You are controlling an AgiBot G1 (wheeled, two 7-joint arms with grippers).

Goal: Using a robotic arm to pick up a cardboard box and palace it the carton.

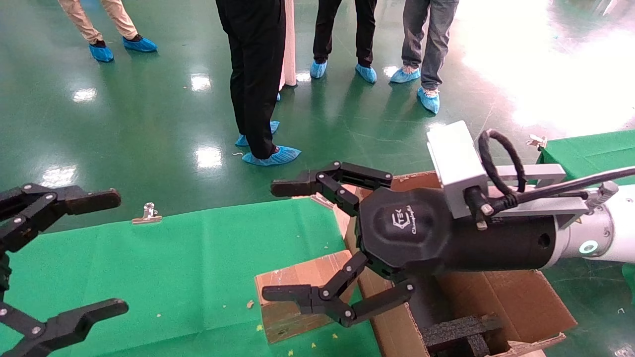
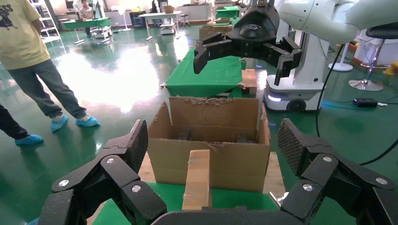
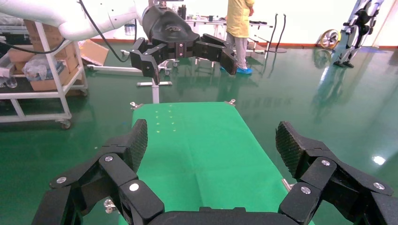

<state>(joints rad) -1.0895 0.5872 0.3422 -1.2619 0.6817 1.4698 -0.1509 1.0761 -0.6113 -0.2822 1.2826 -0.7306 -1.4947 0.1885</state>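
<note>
The small flat brown cardboard box (image 1: 295, 273) lies on the green cloth (image 1: 188, 258), against the side of the large carton (image 1: 516, 302). The carton has torn flaps and black foam (image 1: 456, 333) inside. My right gripper (image 1: 274, 241), on the white arm, is open and hovers high above the box, empty. My left gripper (image 1: 111, 253) is open and empty over the cloth's left end. In the left wrist view the box (image 2: 197, 178) and the carton (image 2: 211, 154) lie ahead of the open left gripper (image 2: 213, 145). In the right wrist view the right gripper (image 3: 213, 140) is open over bare cloth; the box is out of view.
Several people in blue shoe covers (image 1: 270, 156) stand on the green floor beyond the table. A metal clip (image 1: 147, 214) holds the cloth at the far edge. A second green-covered table (image 1: 590, 153) stands at the right. The other arm's gripper shows far off in each wrist view.
</note>
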